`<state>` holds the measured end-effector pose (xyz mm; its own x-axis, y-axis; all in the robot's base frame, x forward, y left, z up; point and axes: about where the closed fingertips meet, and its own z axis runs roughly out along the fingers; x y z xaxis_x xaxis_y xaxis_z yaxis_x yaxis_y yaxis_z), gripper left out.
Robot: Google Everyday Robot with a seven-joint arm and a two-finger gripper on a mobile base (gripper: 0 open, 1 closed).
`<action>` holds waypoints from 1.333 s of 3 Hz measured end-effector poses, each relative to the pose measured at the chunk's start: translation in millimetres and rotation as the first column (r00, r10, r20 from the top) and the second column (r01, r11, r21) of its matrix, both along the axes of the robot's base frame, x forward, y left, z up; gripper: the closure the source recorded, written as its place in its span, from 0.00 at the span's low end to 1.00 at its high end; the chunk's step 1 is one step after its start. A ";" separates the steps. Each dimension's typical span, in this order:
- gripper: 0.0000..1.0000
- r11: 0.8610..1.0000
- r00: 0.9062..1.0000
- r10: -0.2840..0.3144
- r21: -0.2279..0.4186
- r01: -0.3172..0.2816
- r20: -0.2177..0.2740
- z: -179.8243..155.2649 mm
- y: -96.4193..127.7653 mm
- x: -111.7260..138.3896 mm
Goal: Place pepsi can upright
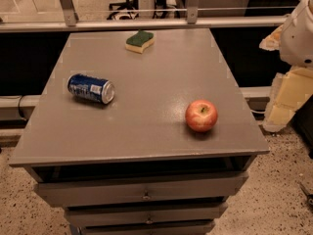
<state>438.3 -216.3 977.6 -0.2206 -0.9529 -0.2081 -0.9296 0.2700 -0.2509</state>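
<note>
The pepsi can is dark blue with light markings and a silver end. It lies on its side on the left part of the grey cabinet top, with its silver end facing right and toward me. My gripper is in view. Its pale yellow fingers and a white rounded part of my arm show at the right edge, off the cabinet and well away from the can.
A red apple sits at the front right of the top. A green and yellow sponge lies at the back centre. Drawers are below the front edge. My gripper's pale yellow open fingers are right of the cabinet. A rail runs behind.
</note>
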 end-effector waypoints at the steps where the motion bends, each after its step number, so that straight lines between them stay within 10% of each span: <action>1: 0.00 1.000 1.000 0.000 0.000 0.000 0.000 0.0 0.0 0.0; 2: 0.00 1.000 1.000 0.000 0.015 -0.001 0.012 -0.2 13.0 12.1; 4: 0.00 0.990 1.000 -0.005 0.138 0.001 0.027 -7.5 109.7 54.1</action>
<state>492.4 -106.6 970.1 -0.2158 -0.9142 -0.3431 -0.9222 0.3063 -0.2362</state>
